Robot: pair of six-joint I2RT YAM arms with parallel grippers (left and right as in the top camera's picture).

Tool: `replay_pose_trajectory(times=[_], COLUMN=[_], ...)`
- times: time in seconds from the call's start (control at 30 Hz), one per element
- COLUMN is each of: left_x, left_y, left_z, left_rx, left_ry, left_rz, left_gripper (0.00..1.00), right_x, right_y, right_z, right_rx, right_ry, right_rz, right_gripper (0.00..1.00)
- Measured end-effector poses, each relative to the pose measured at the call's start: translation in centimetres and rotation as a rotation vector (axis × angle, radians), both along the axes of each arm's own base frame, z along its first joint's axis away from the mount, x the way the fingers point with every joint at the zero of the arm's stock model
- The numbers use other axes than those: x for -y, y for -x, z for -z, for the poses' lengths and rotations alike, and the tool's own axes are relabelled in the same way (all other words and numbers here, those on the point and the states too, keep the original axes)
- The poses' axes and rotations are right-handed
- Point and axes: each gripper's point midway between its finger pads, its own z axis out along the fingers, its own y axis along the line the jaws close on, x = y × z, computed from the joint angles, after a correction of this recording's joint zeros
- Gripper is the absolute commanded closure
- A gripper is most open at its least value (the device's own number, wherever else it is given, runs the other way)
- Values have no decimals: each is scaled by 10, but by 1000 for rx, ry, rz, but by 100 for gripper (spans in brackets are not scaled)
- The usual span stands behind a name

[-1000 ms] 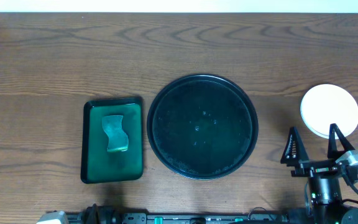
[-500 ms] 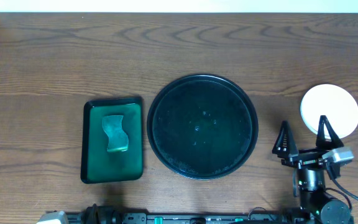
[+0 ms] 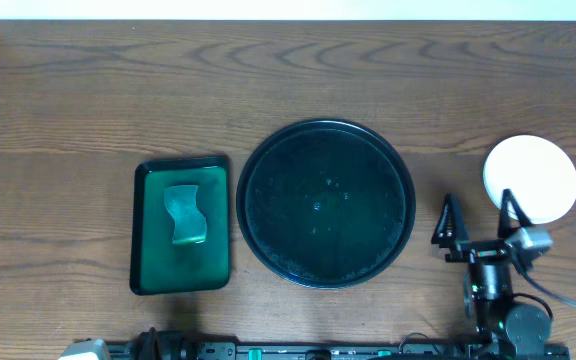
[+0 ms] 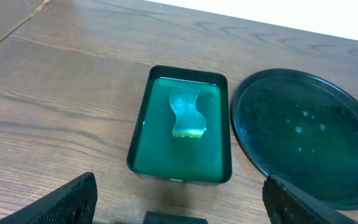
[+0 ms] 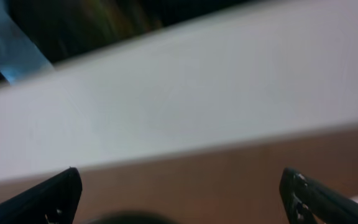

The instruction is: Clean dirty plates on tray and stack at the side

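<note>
The round black tray (image 3: 323,203) lies mid-table with nothing on it, and the left wrist view also takes in this tray (image 4: 291,140). A clean white plate (image 3: 530,178) rests on the table at the right, off the tray; whether others lie under it I cannot tell. My right gripper (image 3: 478,200) hangs open between the tray and the plate, touching neither. In the blurred right wrist view the right gripper (image 5: 182,190) holds nothing. My left gripper (image 4: 179,196) is open and empty, back near the front edge.
A small dark-green rectangular tray (image 3: 138,230) with a pale sponge (image 3: 185,213) in it sits left of the black tray. The left wrist view has that green tray (image 4: 138,134) and the sponge (image 4: 186,114) just ahead of the fingers.
My right gripper has slid left, away from the white plate, staying open. Nothing else has moved.
</note>
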Motion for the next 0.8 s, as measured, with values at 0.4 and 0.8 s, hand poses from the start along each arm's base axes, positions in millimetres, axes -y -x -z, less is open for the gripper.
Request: replay_pose_trajectory(times=[0.4,0.8], left_x=[0,0], left_y=[0,0], left_z=[0,0], left_rx=[0,1], left_ry=[0,0], left_rz=[0,0], left_gripper=[15,15], right_x=[0,0], right_y=[-4,-4], right_z=[62,62], right_rx=[-261,-261], right_ry=[-69,-70], right_rz=[-1,-1], right_gripper=[1,1])
